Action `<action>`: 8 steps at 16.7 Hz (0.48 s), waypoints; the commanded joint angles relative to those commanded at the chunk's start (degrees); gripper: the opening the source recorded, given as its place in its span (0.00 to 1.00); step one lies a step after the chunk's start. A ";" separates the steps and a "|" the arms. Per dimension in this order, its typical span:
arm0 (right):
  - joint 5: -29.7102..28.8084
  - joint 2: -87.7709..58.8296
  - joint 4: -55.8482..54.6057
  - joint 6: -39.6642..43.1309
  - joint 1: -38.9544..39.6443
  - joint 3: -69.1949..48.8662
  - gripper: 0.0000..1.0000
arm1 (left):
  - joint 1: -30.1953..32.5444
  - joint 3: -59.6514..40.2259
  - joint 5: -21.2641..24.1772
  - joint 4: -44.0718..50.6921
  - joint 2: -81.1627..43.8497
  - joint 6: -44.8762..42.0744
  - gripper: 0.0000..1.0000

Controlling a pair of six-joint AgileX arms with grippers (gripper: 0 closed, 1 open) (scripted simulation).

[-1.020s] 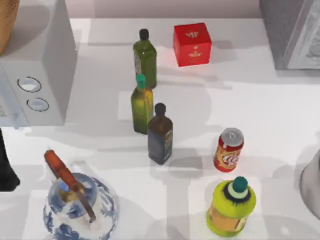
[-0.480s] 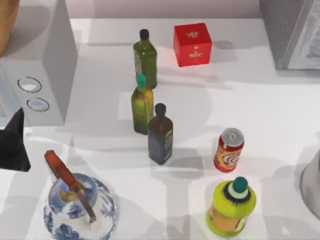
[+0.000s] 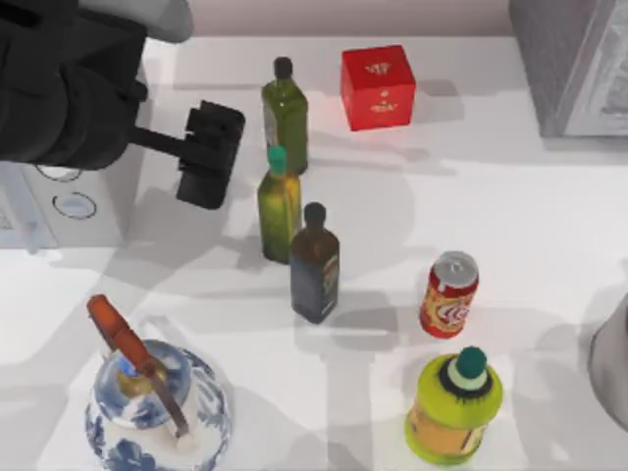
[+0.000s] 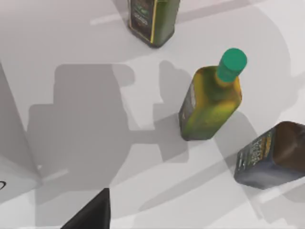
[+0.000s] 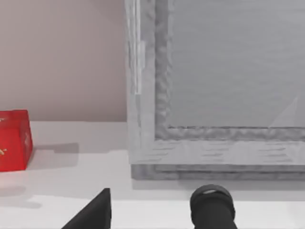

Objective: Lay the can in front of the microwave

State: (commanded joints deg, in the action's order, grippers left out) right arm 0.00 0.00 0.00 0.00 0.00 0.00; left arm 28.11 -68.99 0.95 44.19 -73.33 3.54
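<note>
The red can [image 3: 449, 294] with a silver top stands upright right of centre on the table. The pale grey-white microwave [image 3: 98, 201] sits at the left edge, partly covered by my left arm. My left gripper [image 3: 208, 155] hovers open between the microwave and the green bottles, far left of the can, holding nothing. One of its fingers [image 4: 93, 214] shows in the left wrist view, above bare table near the green-capped bottle [image 4: 209, 102]. In the right wrist view one finger [image 5: 90, 214] of my parked right gripper faces a speckled grey box [image 5: 214, 86].
Two green bottles [image 3: 285, 113] [image 3: 279, 201] and a dark bottle [image 3: 315, 263] stand in a line at centre. A fat yellow-green bottle [image 3: 454, 404] is just in front of the can. Red box [image 3: 378, 86] at back, blue-white teapot [image 3: 152, 402] front left, speckled box [image 3: 574, 64] back right.
My left arm has swung from the lower left edge up over the microwave, bringing its gripper beside the green bottles. The can and bottles have not moved.
</note>
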 joint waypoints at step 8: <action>0.00 0.00 0.00 0.00 0.00 0.00 1.00 | 17.07 -48.13 0.20 26.81 -48.53 1.94 1.00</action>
State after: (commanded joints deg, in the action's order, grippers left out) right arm 0.00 0.00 0.00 0.00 0.00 0.00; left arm 45.18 -117.13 1.16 71.00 -121.86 5.48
